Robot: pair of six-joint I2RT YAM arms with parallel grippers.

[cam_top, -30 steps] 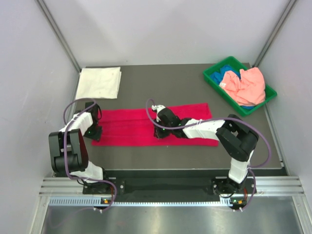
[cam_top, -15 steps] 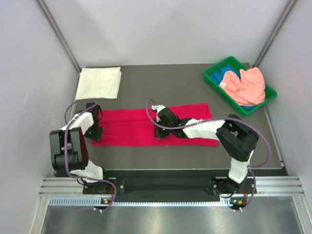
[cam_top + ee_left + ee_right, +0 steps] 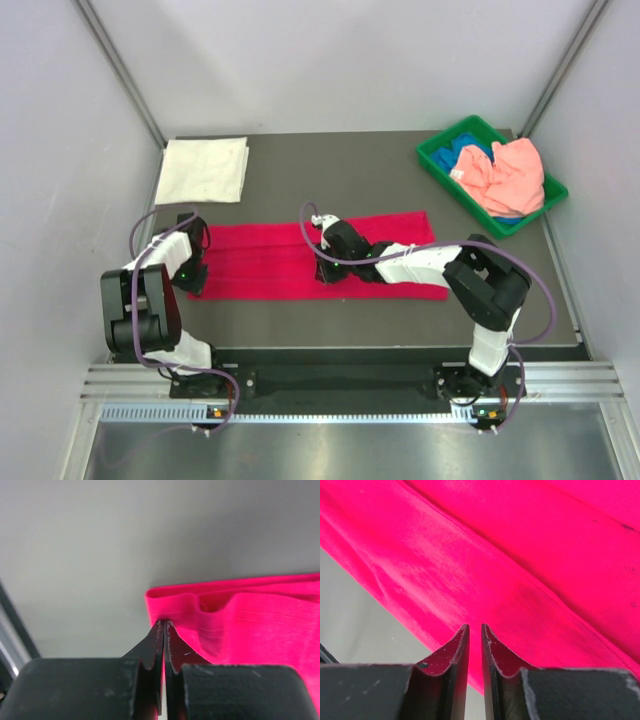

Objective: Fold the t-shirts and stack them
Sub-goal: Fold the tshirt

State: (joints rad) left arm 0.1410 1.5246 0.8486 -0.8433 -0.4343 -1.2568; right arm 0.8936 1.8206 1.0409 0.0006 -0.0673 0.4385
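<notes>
The crimson-red t-shirt (image 3: 270, 262) lies as a long folded strip across the middle of the table. My left gripper (image 3: 193, 278) is at its left end, shut on the cloth's near left corner (image 3: 164, 623), and the hem (image 3: 250, 615) puckers just beyond the tips. My right gripper (image 3: 325, 275) stands over the strip's middle near its front edge, tips down on the red cloth (image 3: 495, 555). Its jaws (image 3: 475, 627) are a narrow slit apart with nothing between them. A white t-shirt (image 3: 204, 169) lies folded square at the back left.
A green plastic bin (image 3: 432, 160) at the back right holds a salmon-pink shirt (image 3: 505, 175) and a blue one (image 3: 462, 152). Grey walls close in both sides of the table. Both arms' purple cables loop out beside them.
My left gripper has closed on the shirt's left corner. The right arm and the shirt have not visibly moved.
</notes>
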